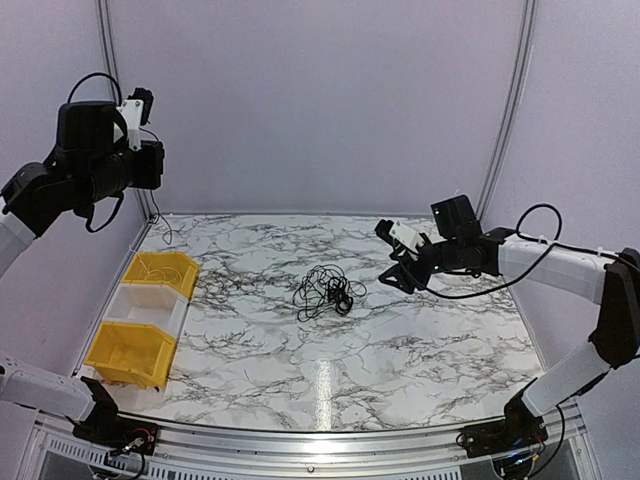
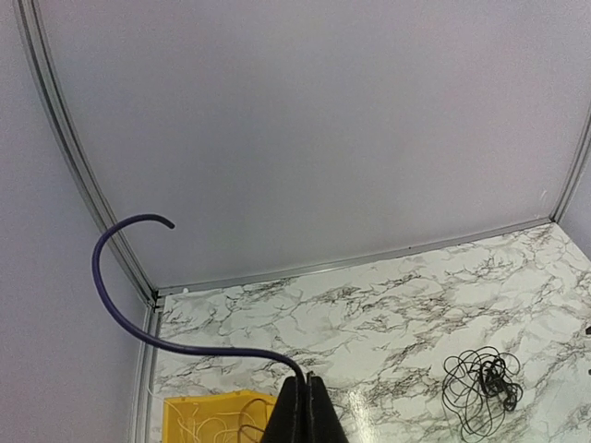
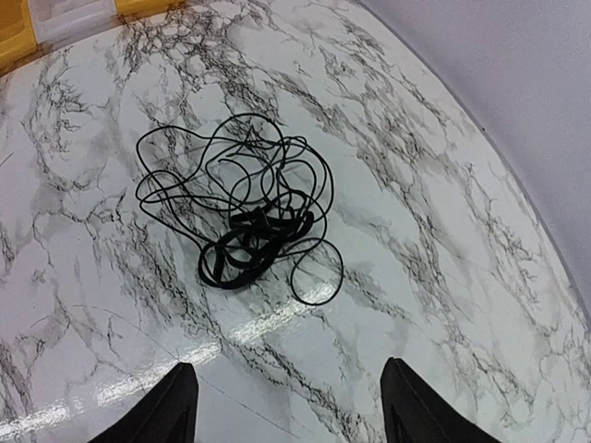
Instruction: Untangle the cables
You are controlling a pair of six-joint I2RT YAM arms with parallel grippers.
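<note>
Left end effector (image 2: 307, 378) (mostly cropped) pinches one curling cable (image 2: 100, 277).

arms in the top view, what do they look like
Both are white tubes joined by black joint housings. The right arm has a black cord looping off its forearm; the left arm has one arching over its wrist. The right end effector has black fingers and a white block.

The cables (image 1: 325, 291) lie mid-table (image 1: 420, 345) — bins (image 1: 150, 312) along its left edge.
</note>
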